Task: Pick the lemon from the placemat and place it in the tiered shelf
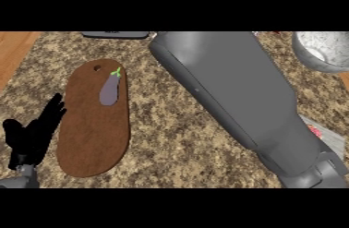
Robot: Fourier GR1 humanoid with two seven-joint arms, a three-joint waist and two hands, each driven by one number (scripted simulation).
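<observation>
The black left hand (34,132) rests open at the brown oval cutting board's (92,139) left edge — no lemon shows, right hand unseen — only a purple eggplant (110,90) lying lengthwise near its far end.

A kitchen: speckled granite counter (177,144), brown cutting board (92,130), steel pot (326,49).

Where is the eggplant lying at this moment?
In the head view, the eggplant lies on the upper part of the brown board, at the left of the counter, between the resting left hand and the grey right forearm.
</observation>
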